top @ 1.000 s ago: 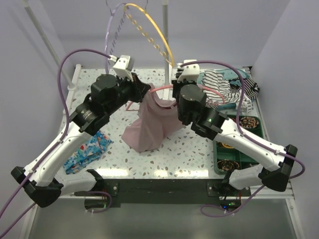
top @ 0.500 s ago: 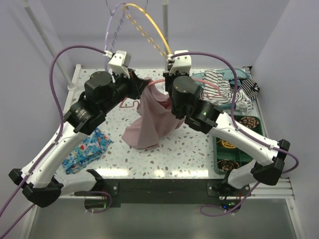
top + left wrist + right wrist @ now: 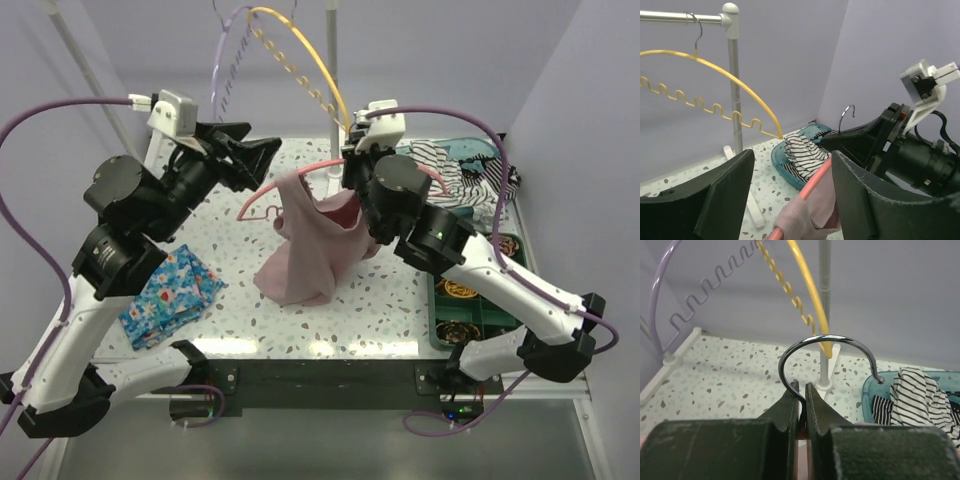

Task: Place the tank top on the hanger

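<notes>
The dusty-pink tank top [image 3: 310,245] hangs from the coral-pink hanger [image 3: 258,195], its lower part bunched on the table. One strap end wraps the hanger's bar [image 3: 816,184], with the tank top's fabric [image 3: 802,215] below it. My right gripper [image 3: 801,390] is shut on the neck of the hanger's metal hook [image 3: 826,338] and holds the hanger above the table. My left gripper [image 3: 248,155] is open up and to the left of the hanger, touching nothing. In the left wrist view the bar and fabric lie between its spread fingers [image 3: 725,200].
A yellow hanger [image 3: 305,55] and a lilac hanger [image 3: 225,55] hang on the rail by the upright post [image 3: 332,70]. A teal basket [image 3: 470,150] with a striped garment [image 3: 450,170] is at back right. A blue floral cloth [image 3: 170,300] lies front left. A green tray [image 3: 480,290] sits at right.
My left gripper has opened, let go of the tank top and drawn back up and to the left. The right gripper still holds the hanger, raised slightly.
</notes>
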You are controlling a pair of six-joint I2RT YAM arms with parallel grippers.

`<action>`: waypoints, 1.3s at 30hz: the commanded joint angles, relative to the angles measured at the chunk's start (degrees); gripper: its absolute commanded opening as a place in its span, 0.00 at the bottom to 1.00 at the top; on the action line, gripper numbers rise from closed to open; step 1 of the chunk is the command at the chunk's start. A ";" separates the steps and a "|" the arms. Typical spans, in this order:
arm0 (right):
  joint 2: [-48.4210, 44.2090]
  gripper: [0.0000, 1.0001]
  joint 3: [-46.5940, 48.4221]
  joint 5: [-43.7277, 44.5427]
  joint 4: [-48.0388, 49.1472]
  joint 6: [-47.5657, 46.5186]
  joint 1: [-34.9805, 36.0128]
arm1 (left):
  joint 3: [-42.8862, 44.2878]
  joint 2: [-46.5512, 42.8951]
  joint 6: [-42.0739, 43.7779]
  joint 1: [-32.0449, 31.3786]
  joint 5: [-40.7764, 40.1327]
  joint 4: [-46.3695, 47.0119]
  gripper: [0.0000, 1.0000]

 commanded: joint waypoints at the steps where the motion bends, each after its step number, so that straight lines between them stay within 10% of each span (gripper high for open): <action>1: -0.38 0.00 15.38 -6.91 -2.63 -0.95 0.10 | -2.52 -4.38 5.56 0.16 2.19 3.03 0.67; 9: 1.30 0.00 32.05 -11.75 -6.70 -6.66 0.19 | -1.12 -7.30 7.14 0.07 5.88 7.07 0.68; 19: -6.87 0.00 3.32 -17.11 -1.96 4.23 0.11 | -5.06 -10.28 7.40 0.16 6.94 4.54 0.68; 39: -7.31 0.00 -8.37 -20.72 -0.20 7.22 0.19 | -21.14 -12.47 9.34 0.07 14.14 -13.23 0.59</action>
